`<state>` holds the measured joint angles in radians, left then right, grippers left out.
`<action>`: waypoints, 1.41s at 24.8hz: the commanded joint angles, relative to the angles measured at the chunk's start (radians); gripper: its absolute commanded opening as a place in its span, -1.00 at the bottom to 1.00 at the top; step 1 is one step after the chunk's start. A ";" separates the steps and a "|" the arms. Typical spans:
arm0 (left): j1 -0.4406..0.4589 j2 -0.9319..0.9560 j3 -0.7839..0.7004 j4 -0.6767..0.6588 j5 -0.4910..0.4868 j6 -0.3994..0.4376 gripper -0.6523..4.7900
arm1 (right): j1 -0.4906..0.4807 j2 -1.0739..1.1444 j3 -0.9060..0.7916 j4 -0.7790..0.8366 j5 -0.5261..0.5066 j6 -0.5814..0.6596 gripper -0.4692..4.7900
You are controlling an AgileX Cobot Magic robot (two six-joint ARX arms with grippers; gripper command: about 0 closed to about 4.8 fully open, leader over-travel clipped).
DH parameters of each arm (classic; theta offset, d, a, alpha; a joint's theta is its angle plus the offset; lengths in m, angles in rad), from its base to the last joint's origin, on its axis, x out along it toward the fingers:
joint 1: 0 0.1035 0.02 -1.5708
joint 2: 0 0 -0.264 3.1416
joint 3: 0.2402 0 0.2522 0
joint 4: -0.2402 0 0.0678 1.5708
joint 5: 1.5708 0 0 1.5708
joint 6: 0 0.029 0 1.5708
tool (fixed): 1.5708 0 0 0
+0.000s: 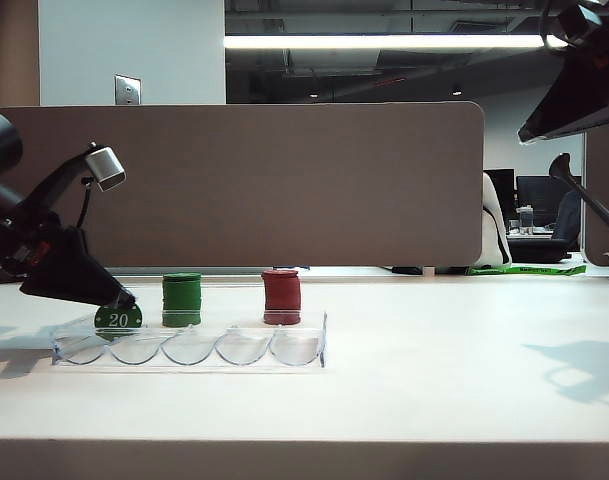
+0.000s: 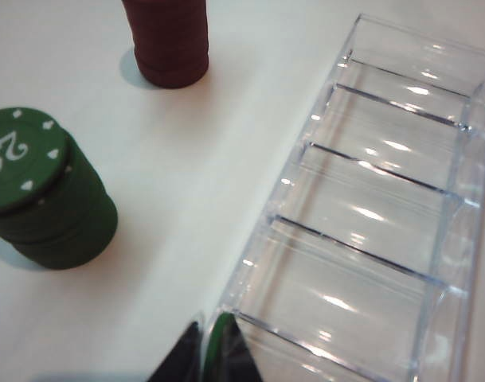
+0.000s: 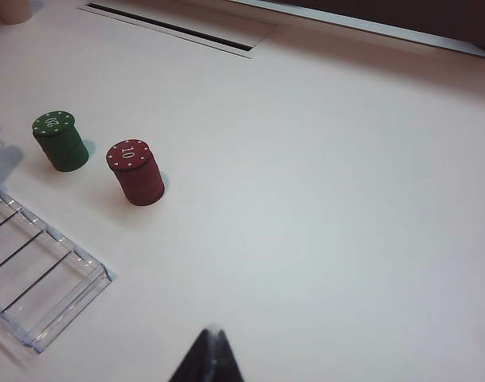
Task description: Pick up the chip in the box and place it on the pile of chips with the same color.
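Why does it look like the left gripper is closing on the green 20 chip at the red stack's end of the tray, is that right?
Not quite. The left gripper is on the green 20 chip, but at the tray's opposite end, beside the green stack. The red stack stands behind the far end. The exterior view shows it.
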<state>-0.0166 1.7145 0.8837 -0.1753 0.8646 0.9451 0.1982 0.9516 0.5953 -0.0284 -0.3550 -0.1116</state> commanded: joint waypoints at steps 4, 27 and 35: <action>0.002 -0.004 0.002 0.005 0.014 -0.018 -0.61 | 0.000 -0.003 0.004 0.006 0.002 -0.001 -0.82; 0.003 -0.080 0.013 0.010 0.045 -0.090 -0.78 | 0.000 -0.003 0.004 0.003 0.002 -0.001 -0.82; 0.003 -0.105 0.013 0.294 0.109 -0.652 -0.78 | 0.000 -0.003 0.004 0.003 0.001 -0.001 -0.82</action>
<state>-0.0166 1.6146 0.8917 0.0174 0.9604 0.4534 0.1978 0.9516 0.5953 -0.0349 -0.3550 -0.1116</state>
